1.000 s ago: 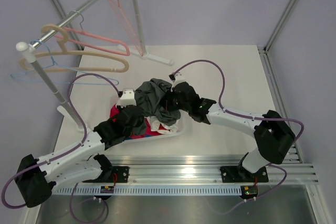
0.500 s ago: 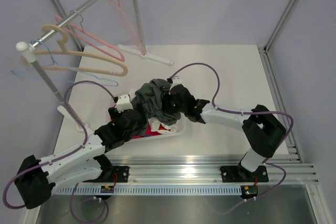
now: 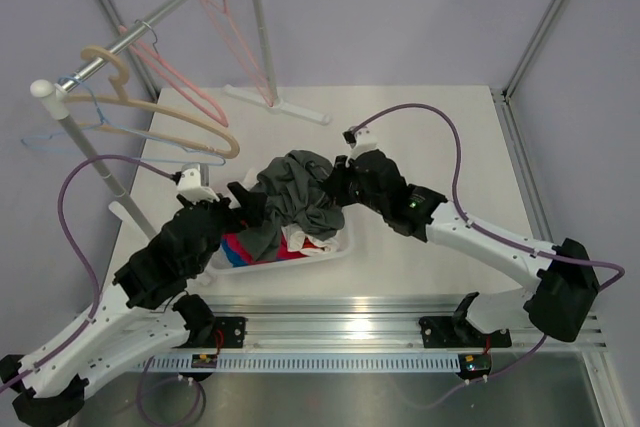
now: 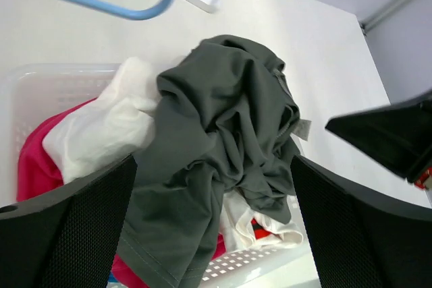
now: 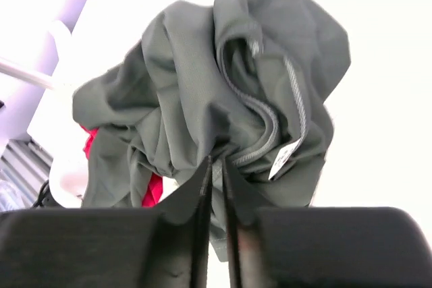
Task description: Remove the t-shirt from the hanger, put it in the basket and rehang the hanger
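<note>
The left gripper (image 4: 214,224) hangs spread wide on its outstretched arm over the crumpled charcoal cloth t-shirt (image 3: 297,190), heaped in a white perforated plastic basket (image 3: 335,249). The right gripper (image 5: 216,166), arm bent, hovers closed just above the cloth.

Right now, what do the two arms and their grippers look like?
The left arm and right arm both have white links between bulky black joint housings, and a purple cable loops loosely along each. The left gripper and right gripper are black, each with two flat fingers whose inner faces carry a fine grid texture.
</note>
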Robot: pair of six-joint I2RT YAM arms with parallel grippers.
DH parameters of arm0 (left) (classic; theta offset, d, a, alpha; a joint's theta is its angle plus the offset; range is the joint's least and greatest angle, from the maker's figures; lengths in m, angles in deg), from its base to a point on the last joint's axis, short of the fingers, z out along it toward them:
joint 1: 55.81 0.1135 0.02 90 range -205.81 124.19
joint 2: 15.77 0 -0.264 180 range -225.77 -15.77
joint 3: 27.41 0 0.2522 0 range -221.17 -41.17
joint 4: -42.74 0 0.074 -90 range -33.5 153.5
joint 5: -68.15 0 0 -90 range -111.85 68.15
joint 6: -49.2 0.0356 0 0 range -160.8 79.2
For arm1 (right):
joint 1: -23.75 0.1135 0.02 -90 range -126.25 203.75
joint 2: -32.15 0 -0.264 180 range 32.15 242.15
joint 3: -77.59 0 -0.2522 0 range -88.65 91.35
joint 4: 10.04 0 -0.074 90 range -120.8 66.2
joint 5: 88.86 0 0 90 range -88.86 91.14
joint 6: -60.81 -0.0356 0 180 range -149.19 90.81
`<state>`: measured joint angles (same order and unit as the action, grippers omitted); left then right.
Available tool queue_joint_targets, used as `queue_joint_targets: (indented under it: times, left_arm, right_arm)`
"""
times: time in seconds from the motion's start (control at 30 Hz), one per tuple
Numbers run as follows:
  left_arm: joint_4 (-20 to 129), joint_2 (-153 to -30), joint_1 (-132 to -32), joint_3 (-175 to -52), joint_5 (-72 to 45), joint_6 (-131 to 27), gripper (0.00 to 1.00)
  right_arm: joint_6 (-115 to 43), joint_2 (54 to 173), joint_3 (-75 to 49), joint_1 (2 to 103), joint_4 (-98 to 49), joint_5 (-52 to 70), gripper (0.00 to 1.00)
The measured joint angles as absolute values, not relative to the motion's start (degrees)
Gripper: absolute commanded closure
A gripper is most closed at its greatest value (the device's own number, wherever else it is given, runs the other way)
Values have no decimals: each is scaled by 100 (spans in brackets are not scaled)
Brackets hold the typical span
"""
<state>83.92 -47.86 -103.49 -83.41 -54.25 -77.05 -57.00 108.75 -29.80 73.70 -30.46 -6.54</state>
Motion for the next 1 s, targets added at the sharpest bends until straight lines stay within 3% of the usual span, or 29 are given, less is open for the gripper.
queue_joint_targets:
  times: [0.17,0.33,0.47,0.8,1.0]
  left_arm:
    - [8399,-4979,-10349,-8396,-4802,-7425,1]
    - [8309,-4972,-10349,-8328,-4326,-7250,1]
    - [8222,-4636,-10349,-8275,-4203,-7226,1]
    - [7642,-4067,-10349,-8184,-4431,-7193,1]
    - [7566,-4288,-10349,-8184,-4463,-7126,1]
  right_arm:
    - [-5446,11349,-2001,7338,-3373,-835,100]
    - [-5374,12676,-410,7110,-3566,-842,100]
    - [-5394,13397,-67,6990,-3557,-770,100]
    - [-5645,13476,-2825,7283,-1666,-352,100]
    - [-5744,13432,-3179,7283,-1002,-276,100]
